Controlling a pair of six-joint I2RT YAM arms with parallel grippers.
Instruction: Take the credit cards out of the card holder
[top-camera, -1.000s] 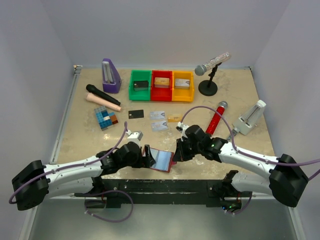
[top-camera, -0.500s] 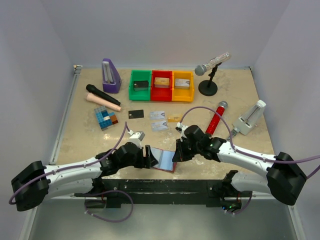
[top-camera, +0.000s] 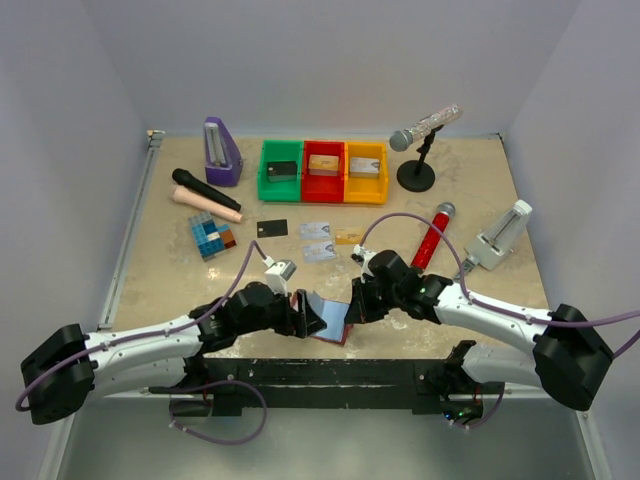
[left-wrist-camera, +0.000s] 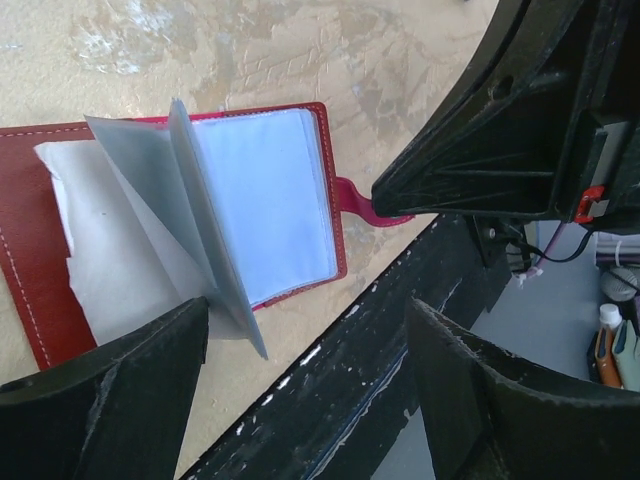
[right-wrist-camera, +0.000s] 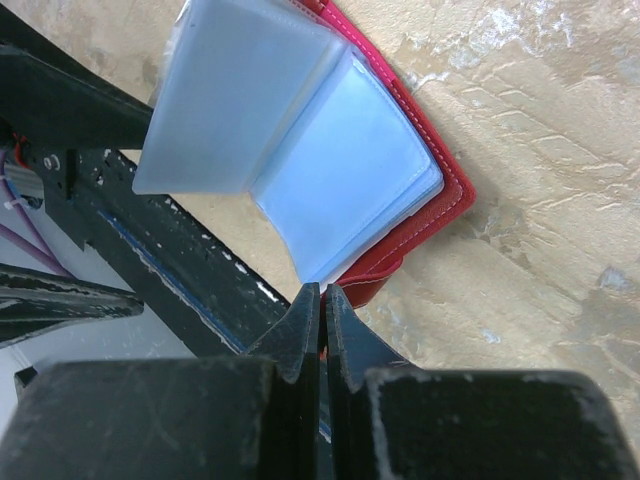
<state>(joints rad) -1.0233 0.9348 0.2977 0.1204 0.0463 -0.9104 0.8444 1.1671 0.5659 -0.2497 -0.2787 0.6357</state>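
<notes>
- While the wallet (top-camera: 325, 318) lies open at the worktop's (top-camera: 170, 270) near edge, its tab (left-wrist-camera: 352, 200) is gripped by the right claw (right-wrist-camera: 321, 300).
- The left claw (top-camera: 298, 312) is held released beside it.
- Four cards (top-camera: 315, 231) are seen beyond.

Red card holder (top-camera: 325, 318) open, credit cards (top-camera: 318, 232) beyond

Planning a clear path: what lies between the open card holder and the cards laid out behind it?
Only bare tabletop separates the card holder and the credit cards, as the top view shows.
</notes>
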